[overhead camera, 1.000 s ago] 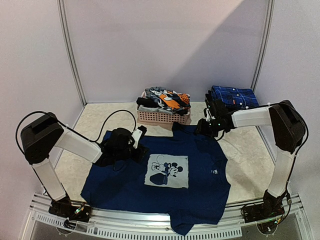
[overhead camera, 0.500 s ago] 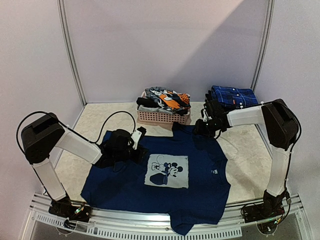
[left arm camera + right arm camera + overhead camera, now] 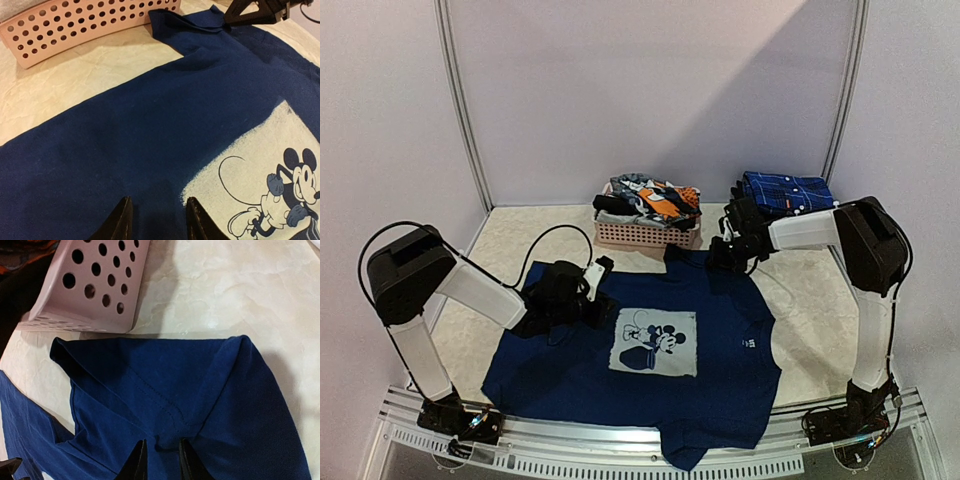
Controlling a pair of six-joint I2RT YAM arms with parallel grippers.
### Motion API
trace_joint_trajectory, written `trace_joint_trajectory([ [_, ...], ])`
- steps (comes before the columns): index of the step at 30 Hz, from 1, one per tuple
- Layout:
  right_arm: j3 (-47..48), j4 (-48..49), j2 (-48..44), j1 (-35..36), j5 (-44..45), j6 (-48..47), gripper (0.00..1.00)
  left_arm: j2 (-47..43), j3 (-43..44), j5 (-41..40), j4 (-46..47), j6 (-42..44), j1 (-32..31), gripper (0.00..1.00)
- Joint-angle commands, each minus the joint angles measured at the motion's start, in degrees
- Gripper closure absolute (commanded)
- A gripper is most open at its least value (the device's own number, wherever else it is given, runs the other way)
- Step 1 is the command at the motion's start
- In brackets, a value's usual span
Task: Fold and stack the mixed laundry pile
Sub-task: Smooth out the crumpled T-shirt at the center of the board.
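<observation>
A navy T-shirt (image 3: 720,380) with a pale cartoon print (image 3: 655,342) lies spread flat on the table. My left gripper (image 3: 600,300) is open over the shirt's lower body, its fingers apart just left of the print (image 3: 159,220). My right gripper (image 3: 718,258) is at the shirt's far right sleeve, its fingers nearly together on a small ridge of navy cloth by a seam (image 3: 161,460). The rest of the laundry pile (image 3: 650,198), orange, black and striped pieces, sits in the pink basket (image 3: 650,236).
The pink basket stands at the back centre, close beyond the shirt's far side. A folded blue plaid garment (image 3: 788,192) lies at the back right. Pale walls and metal posts enclose the table.
My right gripper has shifted slightly left and farther along the sleeve. The left arm has hardly moved, and the shirt lies as before.
</observation>
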Motion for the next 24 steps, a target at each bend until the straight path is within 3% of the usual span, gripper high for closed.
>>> trace_joint_trajectory([
  [1,2.33,-1.16,1.89,-0.77,-0.26,-0.5,0.84,1.35,-0.07,0.49,1.24,0.66,-0.96,0.63],
  [7,4.58,-1.84,2.76,-1.27,-0.62,-0.8,1.0,1.85,0.19,0.24,1.24,0.68,-0.96,0.64],
  [24,10.94,-2.96,4.67,-3.62,-2.43,0.34,1.0,2.16,0.36,-0.3,1.15,0.75,-0.95,0.65],
])
